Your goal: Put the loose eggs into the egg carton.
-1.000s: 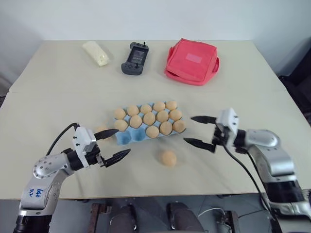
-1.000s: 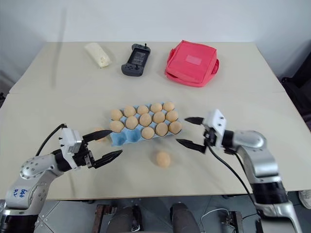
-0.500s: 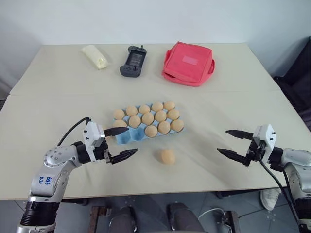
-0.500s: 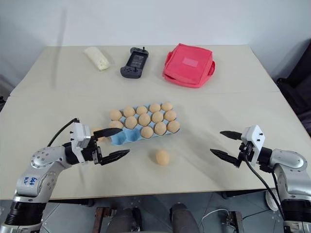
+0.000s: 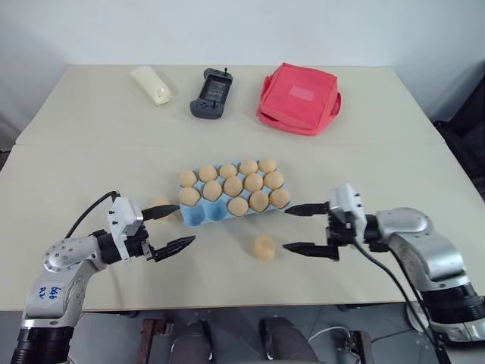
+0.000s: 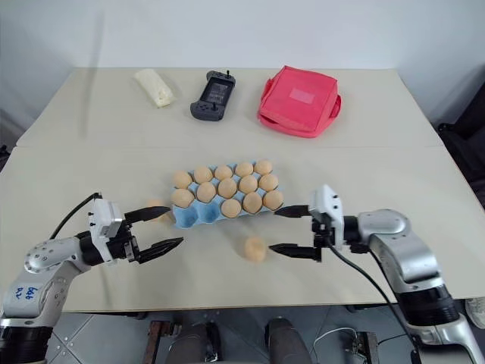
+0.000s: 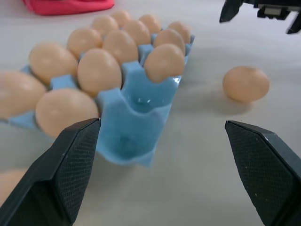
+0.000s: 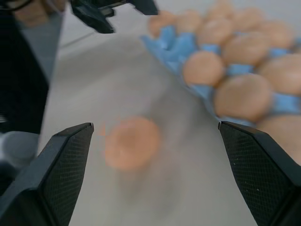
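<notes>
The light blue egg carton (image 5: 198, 215) sits mid-table, holding several tan eggs, with two cups bare at its front left. One loose egg (image 5: 264, 247) lies in front of the carton. A second loose egg (image 5: 158, 205) rests by the carton's left end, partly behind a finger. My left gripper (image 5: 186, 224) is open, pointing at the carton's bare corner (image 7: 136, 117). Open as well, my right gripper (image 5: 286, 229) points left, just right of the front egg (image 8: 131, 142) and apart from it.
Along the far edge lie a pale cream packet (image 5: 150, 83), a black handheld game controller (image 5: 210, 92) and a red square pouch (image 5: 298, 96). The table's front edge runs just below both grippers.
My right gripper swung out to the right, then came back left and now sits beside the front egg. The left gripper drifted slightly left. Eggs and carton stayed put.
</notes>
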You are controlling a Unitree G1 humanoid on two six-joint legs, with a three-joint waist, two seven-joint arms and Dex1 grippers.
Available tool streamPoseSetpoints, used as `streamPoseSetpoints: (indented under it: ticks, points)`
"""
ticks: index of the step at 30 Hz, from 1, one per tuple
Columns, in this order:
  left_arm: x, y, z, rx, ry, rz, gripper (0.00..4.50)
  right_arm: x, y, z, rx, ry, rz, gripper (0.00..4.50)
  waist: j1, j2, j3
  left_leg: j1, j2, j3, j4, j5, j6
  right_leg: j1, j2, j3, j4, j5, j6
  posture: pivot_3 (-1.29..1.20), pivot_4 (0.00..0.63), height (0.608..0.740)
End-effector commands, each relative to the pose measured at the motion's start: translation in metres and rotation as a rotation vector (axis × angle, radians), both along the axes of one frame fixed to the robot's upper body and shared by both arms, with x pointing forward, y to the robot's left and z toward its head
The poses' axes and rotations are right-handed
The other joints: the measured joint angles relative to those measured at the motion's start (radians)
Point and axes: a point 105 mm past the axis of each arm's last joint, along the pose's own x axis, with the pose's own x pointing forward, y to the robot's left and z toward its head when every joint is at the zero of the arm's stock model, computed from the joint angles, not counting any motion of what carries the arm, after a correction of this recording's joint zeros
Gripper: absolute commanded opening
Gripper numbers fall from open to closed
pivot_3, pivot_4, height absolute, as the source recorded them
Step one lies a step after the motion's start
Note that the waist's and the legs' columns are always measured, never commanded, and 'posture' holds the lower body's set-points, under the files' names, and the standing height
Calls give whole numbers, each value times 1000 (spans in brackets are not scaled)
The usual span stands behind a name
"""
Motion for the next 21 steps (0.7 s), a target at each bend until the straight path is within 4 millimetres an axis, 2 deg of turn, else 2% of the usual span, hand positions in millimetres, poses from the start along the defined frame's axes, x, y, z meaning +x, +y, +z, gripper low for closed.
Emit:
streamPoseSetpoints:
  ticks: [1, 7, 12, 15, 19, 21]
  points:
    - [-5, 10, 7, 13, -37, 36, 4500, -3, 23, -10, -26, -16, 69, 4458, -2, 0, 0, 0, 0, 0, -1, 0, 0, 0, 0, 0, -1, 0, 0, 0, 150, 740]
    - [-12, 11, 6, 7, -31, 52, 4500, 5, 34, -39, -104, -20, 93, 4458, -3, -1, 0, 0, -1, 3, -2, 0, 0, -1, 2, 0, -3, 0, 0, 0, 150, 740]
    - [-15, 10, 6, 4, -32, 58, 4500, 15, 39, -45, -104, -60, 84, 4458, -3, -1, 0, 0, -1, 4, -2, 0, 1, -1, 2, 1, -3, 0, 0, 0, 150, 740]
    - [-15, 10, 7, 4, -32, 60, 4500, 18, 42, -39, -66, -78, 76, 3855, -7, -1, 0, 1, -1, 6, -2, 0, 1, 0, 2, 2, -2, 0, 0, 0, 150, 740]
    - [-15, 10, 8, 5, -35, 67, 4500, 15, 44, -32, -35, -77, 99, 2507, -5, -1, 0, 1, 0, 5, -3, 0, 0, -1, 2, 1, -2, 0, 0, 0, 150, 740]
    - [-16, 11, 7, 5, -35, 70, 4500, 11, 45, -25, -21, -88, 133, 2356, -5, -1, 0, 1, -1, 5, -3, 0, 0, -1, 2, 1, -2, 0, 0, 0, 150, 740]
